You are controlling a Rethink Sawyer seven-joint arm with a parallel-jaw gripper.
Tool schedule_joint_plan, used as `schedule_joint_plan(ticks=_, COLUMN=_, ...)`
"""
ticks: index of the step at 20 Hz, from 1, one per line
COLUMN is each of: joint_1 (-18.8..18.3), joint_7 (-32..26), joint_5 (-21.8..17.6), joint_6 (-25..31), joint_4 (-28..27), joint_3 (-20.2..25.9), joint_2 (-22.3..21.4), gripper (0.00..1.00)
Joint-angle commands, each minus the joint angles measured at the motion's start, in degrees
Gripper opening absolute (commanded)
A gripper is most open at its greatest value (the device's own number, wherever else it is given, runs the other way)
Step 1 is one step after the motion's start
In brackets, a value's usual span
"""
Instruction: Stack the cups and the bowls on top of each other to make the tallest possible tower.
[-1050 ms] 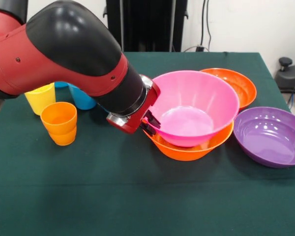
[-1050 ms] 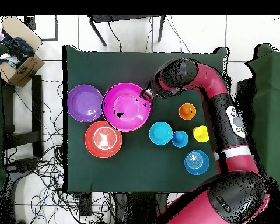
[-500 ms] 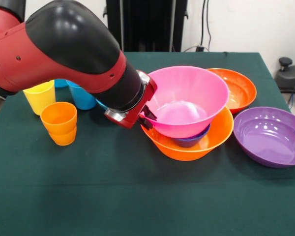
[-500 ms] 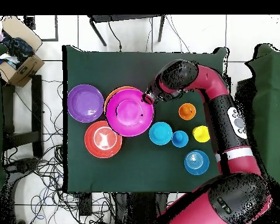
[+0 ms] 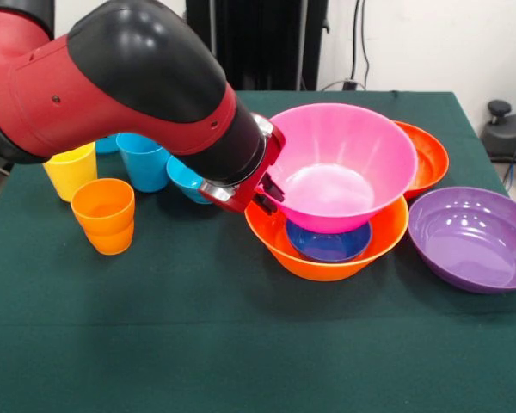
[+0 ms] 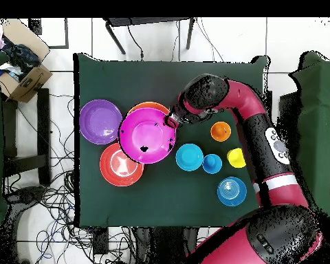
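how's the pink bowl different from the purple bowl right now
The pink bowl is deep, held up at its rim by the hand, tilted above the orange bowl. The purple bowl is wide and shallow, resting flat on the table, untouched. Both are glossy and empty.

A dark green cloth-covered table (image 5: 198, 344) fills most of the front view, and it appears as a green rectangle (image 6: 113, 199) from overhead. Beyond its far edge in the front view stands a black upright frame (image 5: 258, 43) against a white wall (image 5: 413, 43), with thin cables (image 5: 359, 52) hanging beside it. Overhead, an open brown cardboard box (image 6: 22, 65) sits on the floor off one table corner, and tangled black cables (image 6: 58, 199) trail over the white tiled floor (image 6: 64, 31).
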Motion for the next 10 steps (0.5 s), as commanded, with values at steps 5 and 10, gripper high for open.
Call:
schedule_joint_plan(ticks=5, joint_1=1.2, joint_7=-3.4, joint_5=0.0, joint_6=-1.9, joint_4=5.5, joint_3=-3.3, joint_2=0.4, gripper=0.0)
schedule_joint_plan(ticks=10, joint_1=0.8, joint_7=-3.7, joint_5=0.0, joint_6=-2.0, joint_4=5.7, joint_3=-3.0, joint_2=-0.2, gripper=0.0)
